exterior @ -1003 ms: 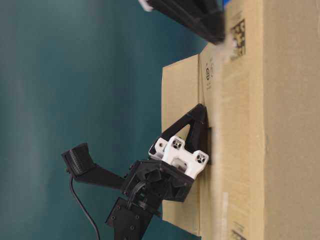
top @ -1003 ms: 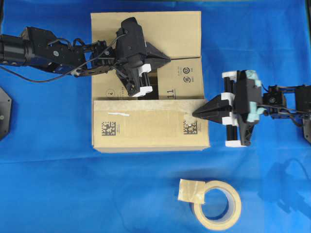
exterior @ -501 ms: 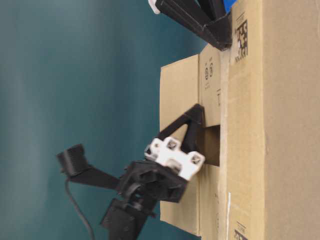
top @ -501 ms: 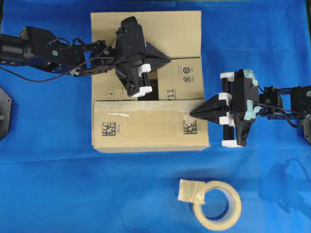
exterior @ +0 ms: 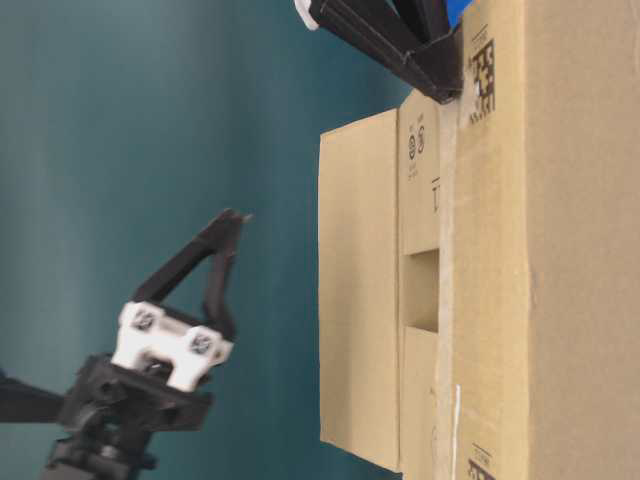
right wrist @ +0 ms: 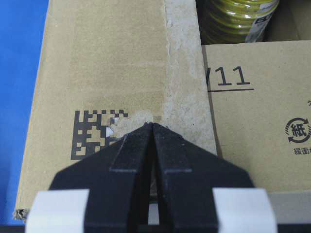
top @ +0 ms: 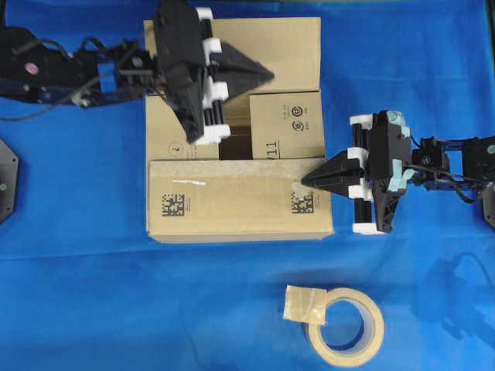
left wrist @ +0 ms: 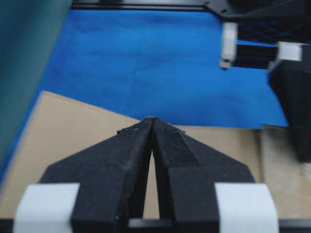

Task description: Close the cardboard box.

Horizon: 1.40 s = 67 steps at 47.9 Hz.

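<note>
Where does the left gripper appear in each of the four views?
Overhead: left gripper, upper middle, over the box.
Table-level: lower left, clear of the box.
Left wrist: bottom centre.
Right wrist: not in view.
Shared landmark: the box; its printed code shows in three views.

Both arms are matte black, built of blocky jointed segments with thin black cables looping along them. The left gripper (top: 267, 76) and the right gripper (top: 305, 181) each have two tapering black fingers that form a wedge, mounted on a black rail with white end blocks showing dark screw holes. A pale teal part sits behind the right gripper.
</note>
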### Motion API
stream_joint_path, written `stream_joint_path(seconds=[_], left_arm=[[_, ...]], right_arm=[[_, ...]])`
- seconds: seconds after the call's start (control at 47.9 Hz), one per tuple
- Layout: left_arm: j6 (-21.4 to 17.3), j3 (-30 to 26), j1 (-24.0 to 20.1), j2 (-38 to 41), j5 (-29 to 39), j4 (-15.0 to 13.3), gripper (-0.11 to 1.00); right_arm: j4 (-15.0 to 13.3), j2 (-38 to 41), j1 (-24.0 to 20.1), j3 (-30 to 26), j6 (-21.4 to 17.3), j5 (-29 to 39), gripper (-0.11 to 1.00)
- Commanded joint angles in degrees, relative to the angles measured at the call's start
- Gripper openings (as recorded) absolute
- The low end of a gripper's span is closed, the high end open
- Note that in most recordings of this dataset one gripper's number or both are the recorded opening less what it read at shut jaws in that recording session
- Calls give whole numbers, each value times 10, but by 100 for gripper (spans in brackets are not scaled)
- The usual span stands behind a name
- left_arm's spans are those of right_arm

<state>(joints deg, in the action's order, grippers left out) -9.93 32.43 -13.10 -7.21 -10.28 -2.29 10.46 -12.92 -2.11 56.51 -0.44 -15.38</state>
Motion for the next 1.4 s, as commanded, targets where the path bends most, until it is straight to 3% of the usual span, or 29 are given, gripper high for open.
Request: stream_joint_path(seconds=[0.0, 0.23, 0.418, 0.752, 1.379], left_arm=[[-14, -26, -32, -26, 28, 1, 2], [-26, -73, -127, -3, 101, 1, 2], [-27, -119, -170, 46, 177, 1, 2], [-27, -171, -171, 118, 306, 1, 2], [-26, -189, -156, 93, 392, 1, 2]], right_arm=[[1, -3, 0, -11, 1, -5, 1], [1, -2, 0, -11, 3, -10, 1], [1, -3, 0, -11, 4, -11, 1], [1, -2, 0, -10, 4, -14, 1], [0, -3, 2, -11, 5, -17, 1]])
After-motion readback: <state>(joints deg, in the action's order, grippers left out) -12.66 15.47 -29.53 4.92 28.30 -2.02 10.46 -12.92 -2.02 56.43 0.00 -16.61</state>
